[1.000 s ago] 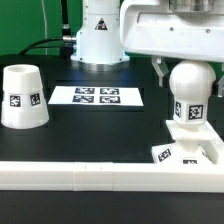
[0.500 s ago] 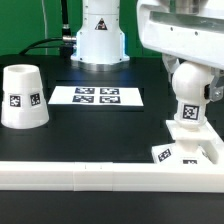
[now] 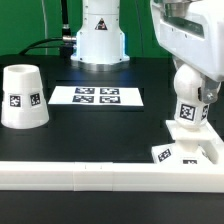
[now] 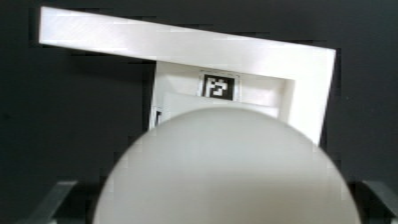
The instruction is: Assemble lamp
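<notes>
Over on the exterior view's right, we find the white plastic round-headed bulb (image 3: 187,85) standing upright on its neck, seated on the flat square white base (image 3: 205,152), which lies right by the long white rail (image 3: 90,176) at the front of the black table (image 3: 100,130). Our two-finger gripper (image 4: 214,203) reaches over the bulb from above, its dark fingers (image 3: 211,92) closed onto opposite sides of the round head. In the wrist view the head fills the gap between them, with a tag on the base showing beyond. We judge the step in hand to be fixing the bulb into the base, probably by turning it. To do that well we should turn about the neck's own axis, hold the bulb plumb and press down only lightly, so the joint does not bind crookedly. A smooth rounded head can slip, so we want a firm hold at its widest part and short turns. The base must not spin along, and the rail should help brace it. The tapered cup-like white shade (image 3: 22,97) stands well apart on the exterior view's left, beyond the marker board (image 3: 97,96), for a later step.
</notes>
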Robot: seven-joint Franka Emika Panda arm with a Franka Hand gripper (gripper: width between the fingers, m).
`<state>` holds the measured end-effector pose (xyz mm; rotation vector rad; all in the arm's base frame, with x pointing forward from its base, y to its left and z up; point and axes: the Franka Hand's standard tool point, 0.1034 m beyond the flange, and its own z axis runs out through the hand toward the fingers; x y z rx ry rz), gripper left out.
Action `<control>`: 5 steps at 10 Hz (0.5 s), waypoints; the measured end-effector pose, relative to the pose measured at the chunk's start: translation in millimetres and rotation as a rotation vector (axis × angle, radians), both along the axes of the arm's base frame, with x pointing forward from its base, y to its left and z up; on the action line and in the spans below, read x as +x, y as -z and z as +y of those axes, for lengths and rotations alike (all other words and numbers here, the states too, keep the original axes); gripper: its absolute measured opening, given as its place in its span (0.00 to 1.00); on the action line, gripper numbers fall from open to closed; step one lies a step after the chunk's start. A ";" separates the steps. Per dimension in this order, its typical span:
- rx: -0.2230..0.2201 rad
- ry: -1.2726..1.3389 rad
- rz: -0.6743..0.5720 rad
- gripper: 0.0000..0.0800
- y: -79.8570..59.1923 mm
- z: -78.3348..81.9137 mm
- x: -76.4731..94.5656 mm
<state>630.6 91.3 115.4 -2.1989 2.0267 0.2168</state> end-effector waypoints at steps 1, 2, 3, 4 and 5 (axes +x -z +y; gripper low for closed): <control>0.000 -0.028 -0.007 0.72 -0.1 0.7 0.2; 0.000 -0.065 -0.015 0.85 -0.1 0.8 0.1; -0.001 -0.106 -0.013 0.87 -0.5 1.7 -1.0; 0.004 -0.156 -0.006 0.87 -2.5 4.5 -2.4; -0.005 -0.296 -0.034 0.87 -5.4 5.5 -0.3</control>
